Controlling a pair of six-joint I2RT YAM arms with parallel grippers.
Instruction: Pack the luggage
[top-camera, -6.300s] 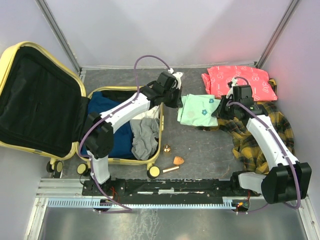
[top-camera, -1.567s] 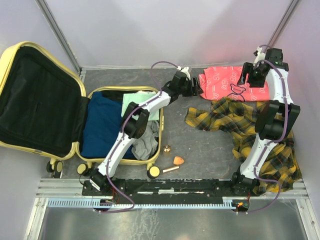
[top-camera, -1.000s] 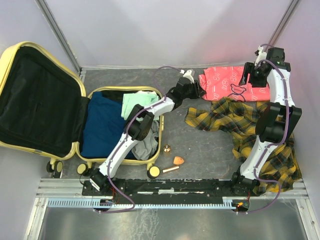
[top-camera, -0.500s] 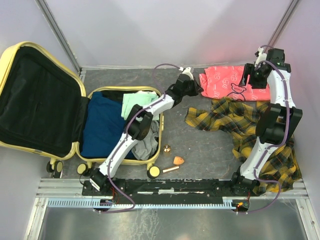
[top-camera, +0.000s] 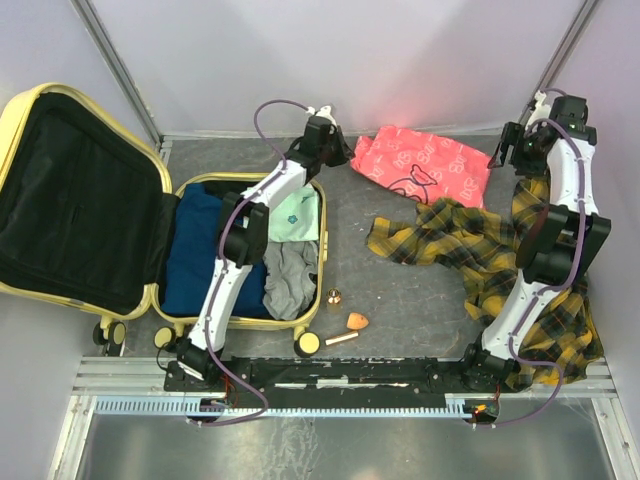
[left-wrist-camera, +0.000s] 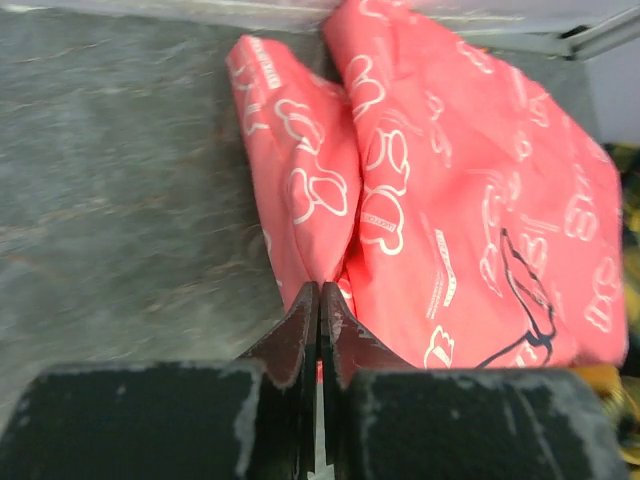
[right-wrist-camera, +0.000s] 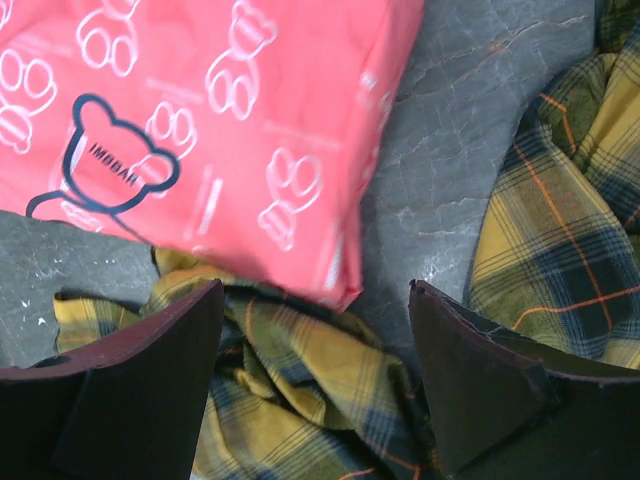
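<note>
- The large pale yellow hard-shell suitcase (top-camera: 215, 180) is lying open at the left of the table. Its base is already holding a navy garment (top-camera: 205, 250), a folded mint-green cloth (top-camera: 295, 215) and a grey garment (top-camera: 290, 280).
- The left gripper (left-wrist-camera: 320, 290) is pinching a fold of the coral-pink bear-print garment (top-camera: 430, 165), fingers pressed together on it, just past the suitcase's far corner.
- The right gripper (right-wrist-camera: 315, 295) is hanging over that garment's other edge with fingers spread wide, holding nothing.
- A yellow-and-black plaid shirt (top-camera: 470, 240) is sprawling on the table, unpacked, so I'd say packing is sitting roughly halfway.
</note>
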